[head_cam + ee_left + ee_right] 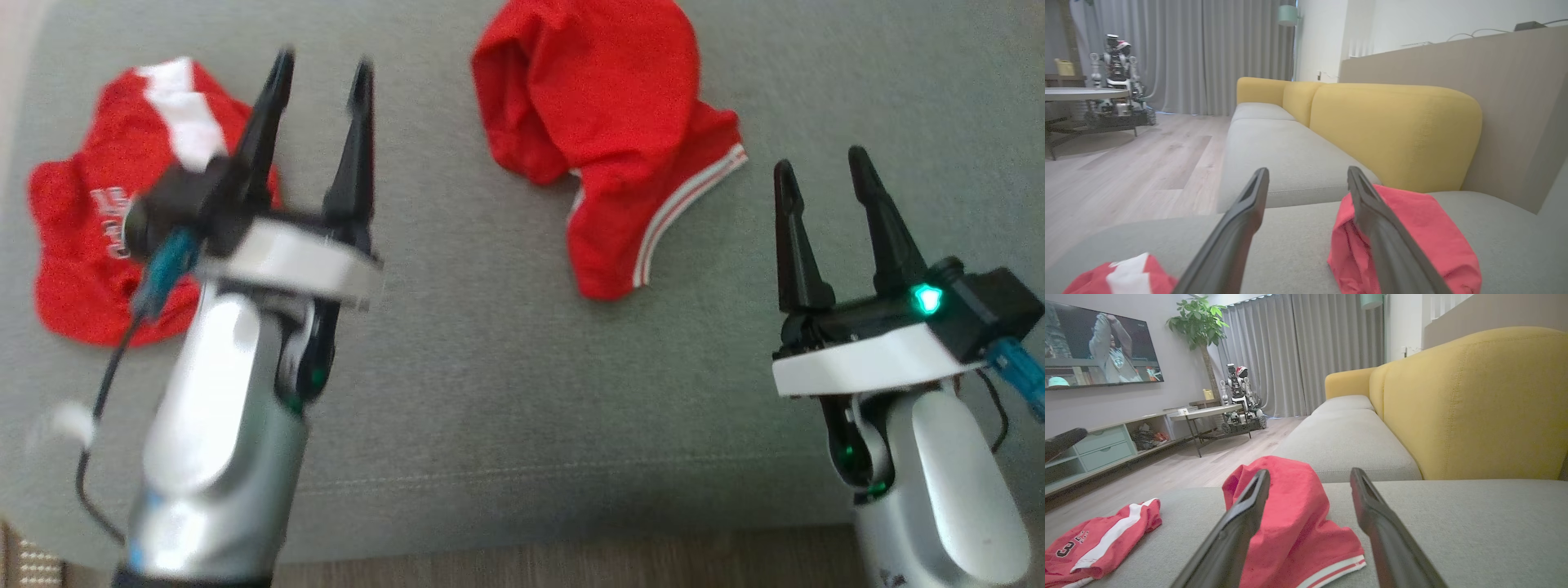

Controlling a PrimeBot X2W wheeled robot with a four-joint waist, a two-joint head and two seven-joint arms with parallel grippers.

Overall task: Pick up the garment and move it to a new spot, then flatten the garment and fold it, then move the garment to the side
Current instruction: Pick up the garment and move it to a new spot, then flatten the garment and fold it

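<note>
While nothing is gripped, garment: crumpled mid-sofa; flattening and folding apparently pending.
Left gripper, right gripper: fingers apart, empty.

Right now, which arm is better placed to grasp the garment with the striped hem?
Probably the right: the right gripper, open, stands beside the striped hem, while the left gripper, also open, is nearer the other red garment.

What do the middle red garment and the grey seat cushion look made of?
Middle red garment: soft matte knit, probably cotton jersey; it slumps in loose folds, with a white-striped hem. Grey seat cushion: matte woven upholstery fabric, going by its fine speckled weave and stitched front seam.
</note>
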